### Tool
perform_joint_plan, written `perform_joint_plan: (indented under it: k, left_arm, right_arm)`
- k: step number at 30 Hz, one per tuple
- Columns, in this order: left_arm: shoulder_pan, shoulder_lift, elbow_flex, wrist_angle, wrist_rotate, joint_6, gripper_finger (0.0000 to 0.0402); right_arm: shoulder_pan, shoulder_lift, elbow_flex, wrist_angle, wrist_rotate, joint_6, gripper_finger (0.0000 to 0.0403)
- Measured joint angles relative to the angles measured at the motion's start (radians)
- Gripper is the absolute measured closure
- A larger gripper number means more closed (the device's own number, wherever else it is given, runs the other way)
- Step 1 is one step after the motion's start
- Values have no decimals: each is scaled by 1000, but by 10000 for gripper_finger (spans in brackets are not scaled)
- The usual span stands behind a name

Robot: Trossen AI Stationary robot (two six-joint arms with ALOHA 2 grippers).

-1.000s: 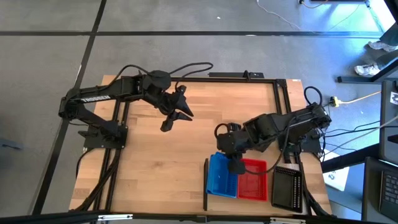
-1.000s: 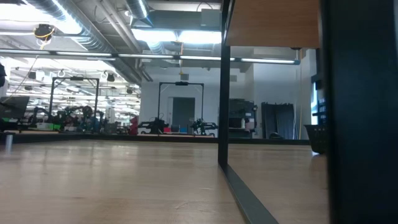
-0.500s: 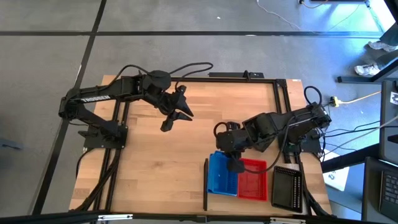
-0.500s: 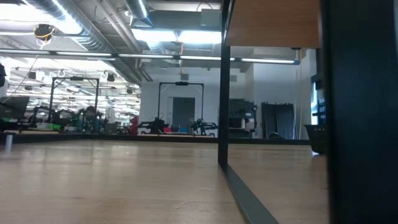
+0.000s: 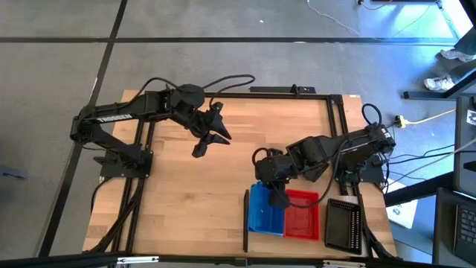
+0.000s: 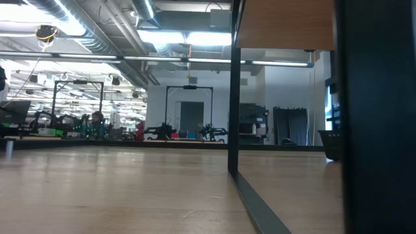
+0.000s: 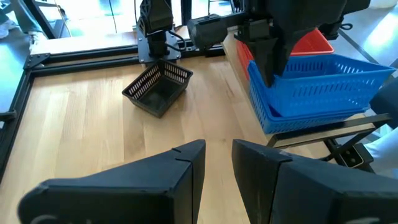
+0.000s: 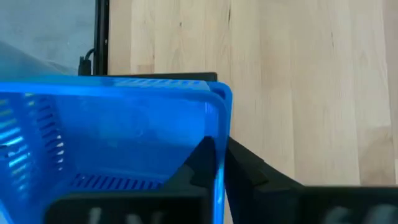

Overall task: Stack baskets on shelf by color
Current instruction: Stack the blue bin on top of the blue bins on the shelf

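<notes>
**Right gripper pinched the rim of the blue basket at the shelf**

The right gripper stood at the rim of the blue basket, at the basket's end nearer the middle of the table. In the right wrist view its two dark fingers sat narrowly either side of the blue wall, one inside and one outside, so the rim was pinched between them. In the left wrist view the same gripper came down from above onto the near edge of the blue baskets; there the blue plastic looked like more than one basket nested together, though the count could not be told for sure.

Just beside the blue basket, touching or nearly so, lay the red basket, and both rested on the pale shelf, with the thin black bar along the blue basket's outer side. A black basket sat on the far side of the red one, near the table's right edge. In the left wrist view another black basket sat on the table top.

The left gripper hung over the far left part of the table, well apart from the baskets, its fingers parted with a narrow gap and holding nothing.

The low view showed the table top, a black upright post, the underside of the wooden shelf, part of a black basket and the room behind.
</notes>
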Motion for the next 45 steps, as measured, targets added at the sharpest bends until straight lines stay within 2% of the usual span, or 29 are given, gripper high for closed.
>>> perform_joint_plan:
  k: [2, 16, 25, 31, 40, 45]
  left_arm:
    - [0, 0, 0, 0, 0, 0, 330]
    - [0, 0, 0, 0, 1, 19, 330]
    - [0, 0, 0, 0, 1, 21, 330]
    - [0, 0, 0, 0, 1, 23, 330]
    - [0, 0, 0, 0, 1, 25, 330]
    - [0, 0, 0, 0, 1, 25, 330]
  right_arm:
    - [0, 0, 0, 8, -2, -5, 392]
    - [-25, -2, 8, -1, -77, 26, 399]
    - [-47, -5, 88, -41, -82, 72, 399]
    - [-103, -5, 140, -124, -197, 154, 400]
    - [-165, -6, 151, -155, -432, 144, 400]
    - [-178, -5, 141, -157, -424, 107, 400]
